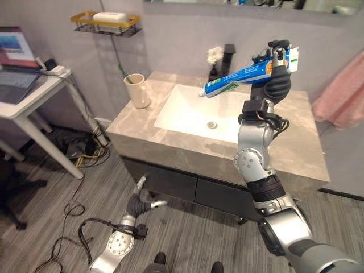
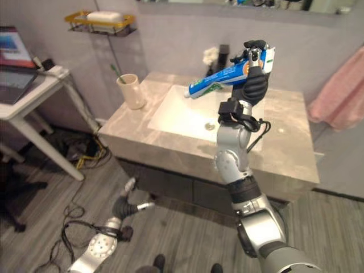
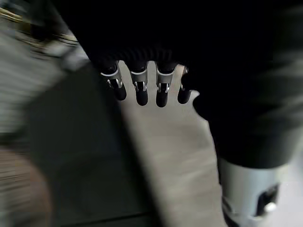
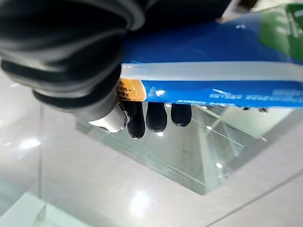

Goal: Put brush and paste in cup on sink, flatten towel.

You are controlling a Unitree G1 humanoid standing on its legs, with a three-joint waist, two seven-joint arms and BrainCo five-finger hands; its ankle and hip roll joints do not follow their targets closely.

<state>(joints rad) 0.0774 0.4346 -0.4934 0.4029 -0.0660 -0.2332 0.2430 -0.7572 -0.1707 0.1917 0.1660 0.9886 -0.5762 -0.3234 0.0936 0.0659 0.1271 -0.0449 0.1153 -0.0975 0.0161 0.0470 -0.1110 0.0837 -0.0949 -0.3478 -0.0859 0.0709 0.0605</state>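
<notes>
Low in front of us our left hand (image 1: 138,200) hangs near the wood-look floor (image 1: 187,239), below the worktop's edge, fingers relaxed and straight, holding nothing.

Our right hand (image 1: 278,79) is raised above the sink (image 1: 193,111) and is closed round the toothpaste tube (image 1: 242,75), gripping it near its flat tail end. We see the tube lying almost level, its white cap end pointing out towards the cup (image 1: 137,91) and hanging free over the basin.

We judge the main risk to be getting the tube into the cup. The cup stands at the far left corner of the worktop (image 1: 296,148), well apart from the tube, and it already holds a green-handled toothbrush (image 1: 123,71). With the tube held level by its tail, the cap end may meet the cup's rim or side and knock the cup over, or push against the brush rather than slide in beside it. If we let go before tilting it cap-down over the mouth, it would likely fall into the basin or onto the stone. A grip this far from the tube's middle may also let it swing or slip.

Beyond that, the worktop is pale marbled stone with a white basin set in, a dark tap (image 1: 227,56) behind it and something white (image 1: 214,54) beside the tap. A pink towel (image 1: 341,94) hangs bunched at the right wall, not yet flattened. To the left a wire shelf (image 1: 105,24) carries a soap bar (image 1: 111,17), and a white side table (image 1: 28,99) stands with a laptop (image 1: 14,57) on it.
</notes>
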